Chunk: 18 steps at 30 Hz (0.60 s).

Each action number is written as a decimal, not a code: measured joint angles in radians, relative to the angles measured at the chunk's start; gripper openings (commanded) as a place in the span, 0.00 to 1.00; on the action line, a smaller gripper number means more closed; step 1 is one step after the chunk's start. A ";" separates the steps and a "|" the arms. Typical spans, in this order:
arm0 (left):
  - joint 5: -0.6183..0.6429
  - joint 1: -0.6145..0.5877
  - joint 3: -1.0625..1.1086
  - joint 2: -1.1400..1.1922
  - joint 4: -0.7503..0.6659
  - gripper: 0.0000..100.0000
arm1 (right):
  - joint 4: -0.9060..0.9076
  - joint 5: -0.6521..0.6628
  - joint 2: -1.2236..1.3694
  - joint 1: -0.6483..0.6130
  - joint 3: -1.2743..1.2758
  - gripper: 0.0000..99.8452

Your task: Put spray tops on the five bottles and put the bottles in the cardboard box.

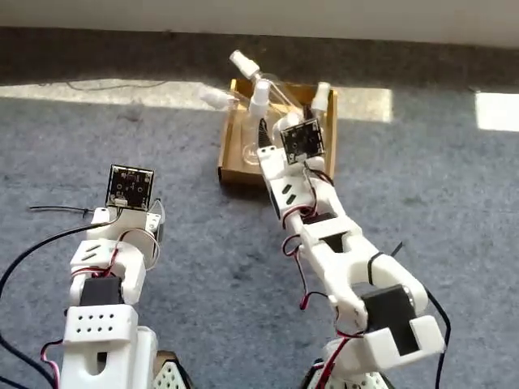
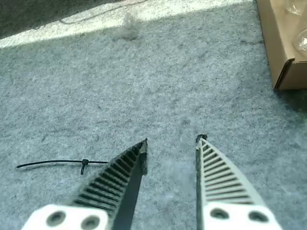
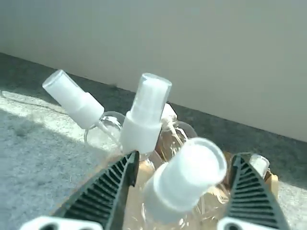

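Straddling a capped clear plastic bottle (image 3: 184, 177) in the brown cardboard box (image 1: 229, 150), the open right hand (image 3: 186, 154) looks about to grasp and should close on it; left hand (image 2: 171, 140) rests open.

Under me I see a grey carpet (image 2: 96, 86), and a black cable tie (image 2: 62, 163) lies flat on it. A sunlit band (image 1: 113, 93) crosses the carpet's far part, just before a dark strip (image 1: 122, 53) below a pale wall (image 3: 201, 52).
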 measured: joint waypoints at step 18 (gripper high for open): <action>0.000 0.000 0.000 0.000 0.000 0.16 | 0.683 0.000 -0.680 0.000 0.002 0.01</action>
